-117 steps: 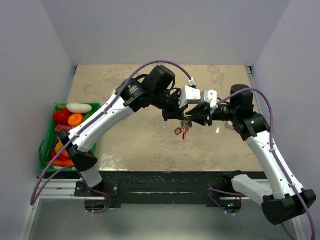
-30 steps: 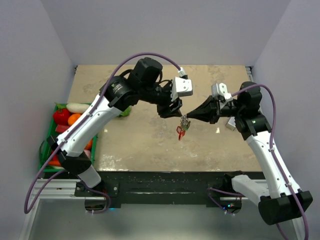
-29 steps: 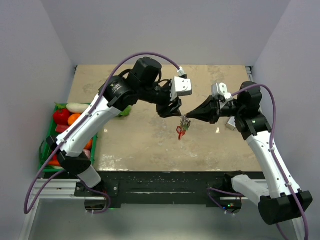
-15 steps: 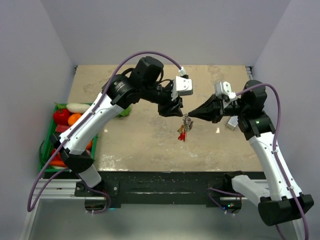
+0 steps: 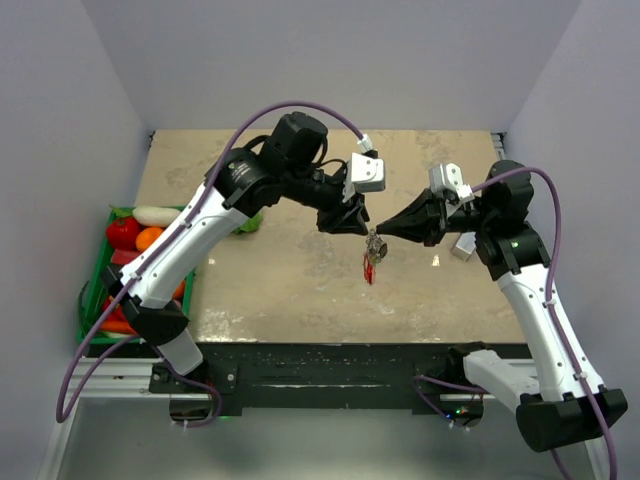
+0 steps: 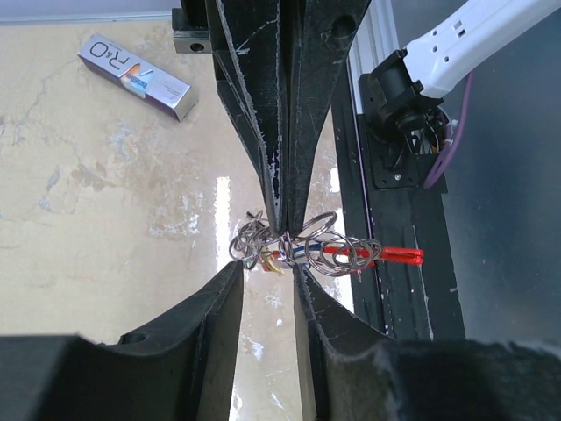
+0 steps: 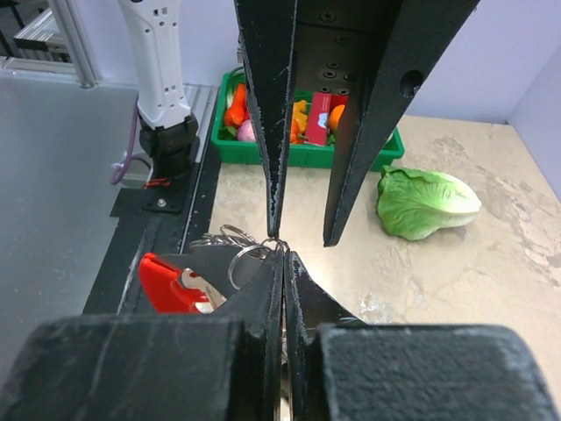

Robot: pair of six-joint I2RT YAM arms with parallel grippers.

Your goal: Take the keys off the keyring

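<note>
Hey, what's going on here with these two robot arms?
Both arms meet in mid-air above the beige stone-look table. The right gripper is shut on the thin silvery metal keyring, whose small keys and red oval fob dangle below. The left gripper faces it, jaws apart around the tangle of rings. I see no key lying loose on the table.

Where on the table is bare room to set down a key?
The near strip of the table, between the arm bases and the hanging keys, is bare. So is the far strip by the back wall. The middle is crowded: both jaws meet at the keyring; a lettuce lies left.
</note>
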